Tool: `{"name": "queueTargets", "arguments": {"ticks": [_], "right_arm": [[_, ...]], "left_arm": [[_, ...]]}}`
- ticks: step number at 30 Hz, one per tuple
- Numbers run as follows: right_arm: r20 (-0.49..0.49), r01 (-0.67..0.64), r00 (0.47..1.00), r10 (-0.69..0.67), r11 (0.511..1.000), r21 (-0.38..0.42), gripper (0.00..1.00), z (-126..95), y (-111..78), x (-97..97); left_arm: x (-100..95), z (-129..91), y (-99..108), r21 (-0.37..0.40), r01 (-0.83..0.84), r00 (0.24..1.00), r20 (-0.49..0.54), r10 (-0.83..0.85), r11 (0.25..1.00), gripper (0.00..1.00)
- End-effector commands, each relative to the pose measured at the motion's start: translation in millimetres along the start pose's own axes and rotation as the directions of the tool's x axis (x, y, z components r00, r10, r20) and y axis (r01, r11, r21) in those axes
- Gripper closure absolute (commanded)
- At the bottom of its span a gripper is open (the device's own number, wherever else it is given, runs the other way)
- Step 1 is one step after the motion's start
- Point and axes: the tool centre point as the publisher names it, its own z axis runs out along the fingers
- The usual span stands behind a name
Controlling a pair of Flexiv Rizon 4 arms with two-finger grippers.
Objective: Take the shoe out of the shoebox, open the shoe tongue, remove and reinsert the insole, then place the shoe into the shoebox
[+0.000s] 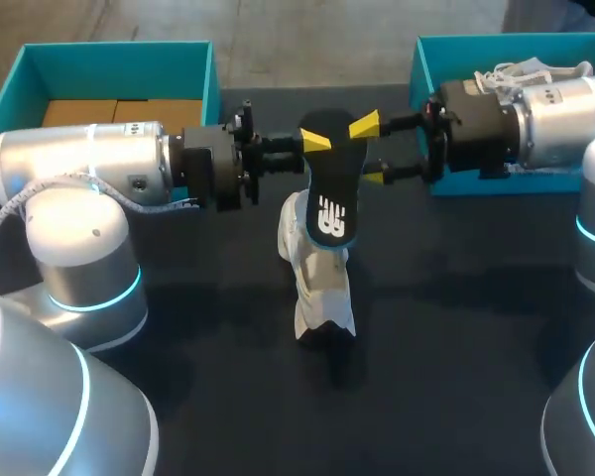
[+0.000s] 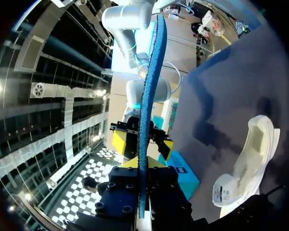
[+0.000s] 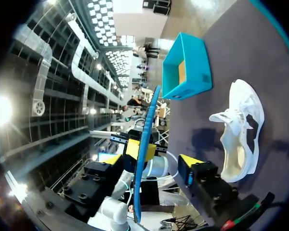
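A black insole [image 1: 333,193] with a white logo hangs in the air over the table's middle, and my left gripper [image 1: 312,144] is shut on its upper end. In the left wrist view the insole [image 2: 147,115] shows edge-on, blue, clamped in my left gripper [image 2: 141,166]. My right gripper [image 1: 370,152] faces it from the other side, open, its yellow tips on either side of the insole's end. In the right wrist view the insole [image 3: 147,139] lies near one finger of my right gripper [image 3: 163,156]. The white shoe [image 1: 317,278] rests on the dark table below.
A teal shoebox [image 1: 114,59] with brown cardboard inside stands at the back left. A second teal box [image 1: 476,45] at the back right holds a white shoe with laces, partly hidden by my right arm. The shoe [image 2: 245,163] [image 3: 238,132] stands upright under both grippers.
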Motion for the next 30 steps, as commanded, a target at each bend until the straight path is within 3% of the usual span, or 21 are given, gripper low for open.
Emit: {"name": "queueTargets", "arguments": {"ticks": [1,9,19,30], "right_arm": [[0.012,0.001,1.0,0.0,0.998,-0.069,0.0,-14,-15.9,-3.6],[0.054,0.031,0.998,-0.023,0.99,-0.138,0.0,-30,-23.0,-13.1],[0.136,0.07,0.989,-0.051,0.988,-0.139,0.0,-39,-33.7,-24.3],[0.175,0.088,0.983,-0.061,0.985,-0.15,0.0,-42,-37.8,-31.7]], "left_arm": [[4.1,-9,-6,0.003,0.049,0.999,-0.022,-0.049,0.999,1.0],[15.9,-17,-15,0.016,0.23,0.971,-0.071,-0.228,0.973,1.0],[26.0,-25,-27,-0.003,0.419,0.904,-0.091,-0.418,0.908,1.0],[28.5,-27,-31,-0.016,0.447,0.89,-0.095,-0.446,0.895,1.0]]}}
